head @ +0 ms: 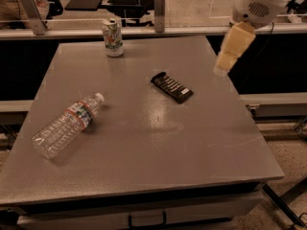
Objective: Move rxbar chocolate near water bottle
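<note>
The rxbar chocolate [171, 87] is a flat black bar with pale stripes, lying at an angle on the grey table [144, 152], right of centre. The water bottle [67, 125] is clear and ribbed, with a white cap and a red-and-blue label. It lies on its side at the table's left, cap pointing toward the middle. My gripper [222, 69] is cream-coloured and hangs in the air over the table's right edge, to the right of the bar and a little farther back. It touches nothing.
A white-green soda can [112, 37] stands upright at the back of the table, left of centre. A rail with metal posts [159, 4] runs behind the table. The table's right edge drops to the floor [288, 157].
</note>
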